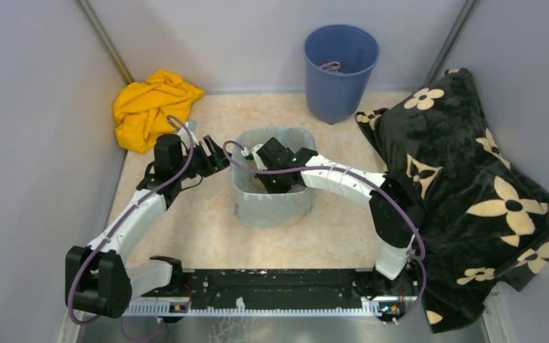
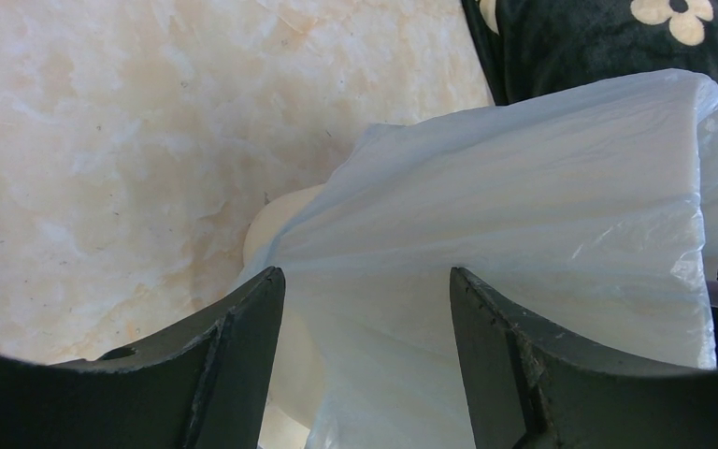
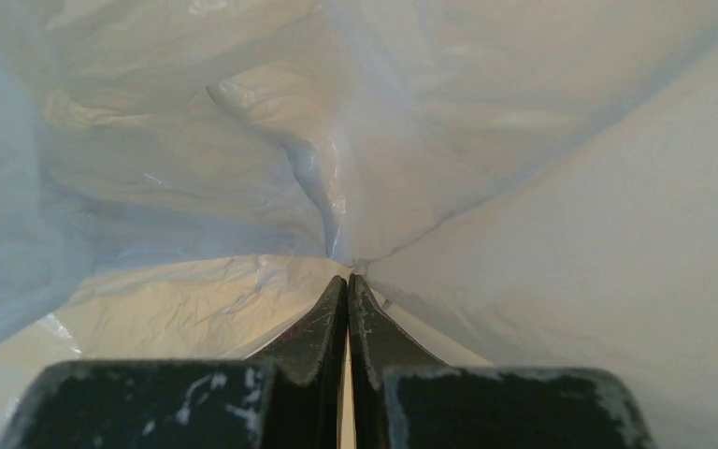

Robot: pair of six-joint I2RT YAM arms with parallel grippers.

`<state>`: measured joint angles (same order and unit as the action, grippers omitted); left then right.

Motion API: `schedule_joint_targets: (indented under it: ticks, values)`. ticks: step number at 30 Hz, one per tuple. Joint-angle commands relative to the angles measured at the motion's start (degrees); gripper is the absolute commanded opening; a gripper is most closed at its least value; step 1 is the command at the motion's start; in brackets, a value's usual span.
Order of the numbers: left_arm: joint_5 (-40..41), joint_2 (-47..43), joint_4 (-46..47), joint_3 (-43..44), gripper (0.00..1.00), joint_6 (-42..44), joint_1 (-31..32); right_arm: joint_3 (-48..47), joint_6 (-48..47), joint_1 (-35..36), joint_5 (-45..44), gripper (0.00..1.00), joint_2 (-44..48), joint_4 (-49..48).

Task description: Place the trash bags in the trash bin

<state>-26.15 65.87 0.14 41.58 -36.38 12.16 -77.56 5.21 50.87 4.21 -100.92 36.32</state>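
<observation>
Trash bag [image 2: 524, 206] draped over trash bin [image 2: 271, 224]; left gripper [image 2: 366, 276] jaws wide, empty, beside bin; right gripper [image 3: 346, 281] jaws closed inside.

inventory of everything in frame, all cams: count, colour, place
trash bag: one, translucent pale blue, draped over the bin at table centre
trash bin: one, cream, under the bag
bucket: one, blue, back of table
cloth: one, yellow, crumpled in the back left corner
blanket: one, black with cream flowers, heaped along the right side
table: one, beige marbled
left gripper: black, open, at the bin's left side facing the bag
right gripper: black, shut on the trash bag, inside the bin
</observation>
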Motion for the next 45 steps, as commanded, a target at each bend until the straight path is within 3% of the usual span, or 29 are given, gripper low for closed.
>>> schedule_joint_targets:
  ticks: [1, 45]
  values:
    - [-0.89, 0.32, 2.75, -0.45, 0.71, -0.15, -0.21, 0.33, 0.32, 0.50, -0.56, 0.00, -1.38, 0.56]
    - [1.17, -1.74, 1.55, -0.39, 0.69, -0.13, -0.21, 4.99, 0.89, 0.02, 2.32, 0.00, -8.14, -4.76]
